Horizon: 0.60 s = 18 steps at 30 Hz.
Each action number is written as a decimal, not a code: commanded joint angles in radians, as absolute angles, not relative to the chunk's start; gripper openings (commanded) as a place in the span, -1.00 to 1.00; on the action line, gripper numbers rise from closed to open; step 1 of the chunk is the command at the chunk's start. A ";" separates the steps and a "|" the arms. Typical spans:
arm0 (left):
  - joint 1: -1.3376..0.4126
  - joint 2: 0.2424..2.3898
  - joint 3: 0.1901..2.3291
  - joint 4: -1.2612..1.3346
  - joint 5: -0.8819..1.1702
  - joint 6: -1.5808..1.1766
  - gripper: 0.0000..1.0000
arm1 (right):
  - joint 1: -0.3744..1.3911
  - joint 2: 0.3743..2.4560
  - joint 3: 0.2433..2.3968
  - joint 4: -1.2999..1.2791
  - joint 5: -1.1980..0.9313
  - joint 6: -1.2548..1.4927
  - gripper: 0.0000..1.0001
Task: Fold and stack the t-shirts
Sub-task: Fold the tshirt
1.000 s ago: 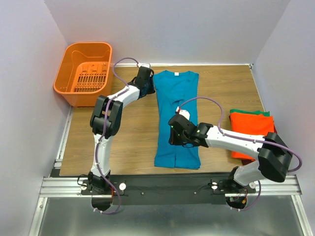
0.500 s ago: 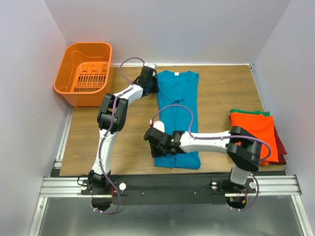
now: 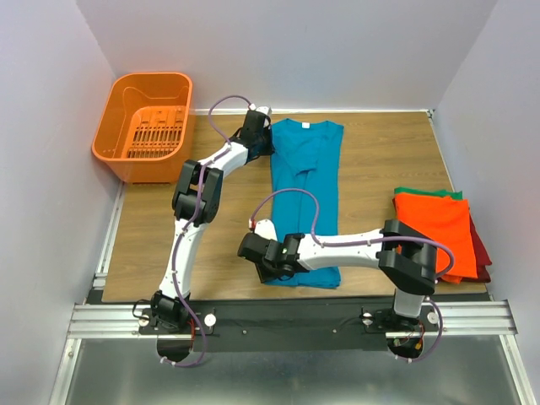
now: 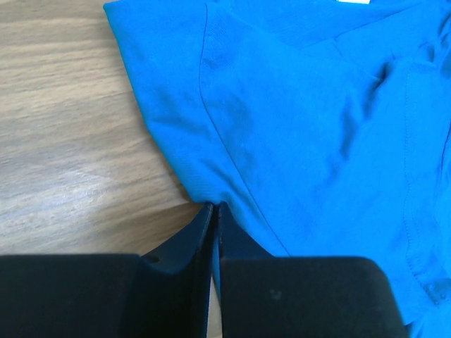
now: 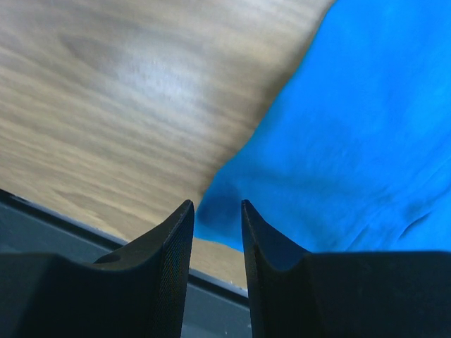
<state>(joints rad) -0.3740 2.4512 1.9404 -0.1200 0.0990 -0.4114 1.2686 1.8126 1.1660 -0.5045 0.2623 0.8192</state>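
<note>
- Four shirts on the brown wooden table (image 3: 380, 160) all told, with one teal-blue cloth t-shirt (image 3: 305, 181) laid out as a long narrow strip down the middle. Its neck is at the far end and its hem is by the arm bases.
- The small white neck tag (image 4: 354, 3) just peeks in at the top edge of the left wrist view.
- The left gripper (image 3: 260, 135) is out at the far left corner of that shirt. In the wrist view its black fingers (image 4: 201, 232) are pressed nearly together, only a thin slit between them, pinching the sleeve edge right at the tips.
- The right gripper (image 3: 253, 251) reaches across to the near left corner of the hem. It has a narrow gap, and the cloth corner sits between the two fingers (image 5: 176, 239) but doesn't look clamped.
- Over on the right side is a folded pile, well apart from the blue one. The orange t-shirt (image 3: 434, 228) is on top, the green t-shirt (image 3: 426, 192) shows along the far edge, and the dark red t-shirt (image 3: 481, 253) pokes out on the right.
- An orange plastic slotted basket (image 3: 143, 118) sits at the far left corner.
</note>
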 commanded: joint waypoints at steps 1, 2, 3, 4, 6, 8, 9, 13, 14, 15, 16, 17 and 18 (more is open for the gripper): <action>-0.364 2.482 1.976 -0.143 0.127 -0.410 -0.80 | 1.298 1.853 1.200 -0.574 0.299 0.833 -0.20; -0.364 2.483 1.977 -0.143 0.129 -0.411 -0.83 | 1.302 1.856 1.203 -0.575 0.298 0.833 -0.20; -0.364 2.485 1.977 -0.141 0.130 -0.411 -0.84 | 1.302 1.873 1.209 -0.575 0.293 0.831 -0.20; -0.364 2.487 1.977 -0.140 0.133 -0.411 -0.85 | 1.302 1.879 1.215 -0.575 0.291 0.833 -0.20; -0.364 2.487 1.982 -0.140 0.138 -0.414 -0.90 | 1.302 1.897 1.224 -0.587 0.302 0.838 -0.21; -0.364 2.488 1.983 -0.137 0.140 -0.414 -0.95 | 1.304 1.904 1.236 -0.592 0.305 0.833 -0.27; -0.362 2.488 1.983 -0.137 0.138 -0.414 -0.99 | 1.304 1.902 1.241 -0.594 0.307 0.827 -0.34; -0.362 2.487 1.985 -0.132 0.130 -0.420 -1.00 | 1.304 1.875 1.235 -0.592 0.304 0.825 -0.77; -0.362 2.487 1.985 -0.130 0.129 -0.422 -1.00 | 1.304 1.867 1.233 -0.591 0.301 0.824 -0.84; -0.361 2.485 1.985 -0.130 0.123 -0.422 -1.00 | 1.305 1.859 1.230 -0.588 0.287 0.821 -0.87; -0.360 2.485 1.990 -0.129 0.109 -0.420 -1.00 | 1.304 1.852 1.227 -0.586 0.276 0.816 -0.95; -0.357 2.484 1.994 -0.132 0.103 -0.423 -1.00 | 1.304 1.832 1.223 -0.575 0.255 0.813 -0.96; -0.354 2.482 1.994 -0.130 0.095 -0.425 -1.00 | 1.304 1.822 1.213 -0.569 0.242 0.811 -0.97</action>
<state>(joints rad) -0.3676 2.4672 1.9659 -0.1223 0.1181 -0.4171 1.2949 1.8687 1.2201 -0.5632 0.2707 0.8169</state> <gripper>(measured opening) 0.006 0.029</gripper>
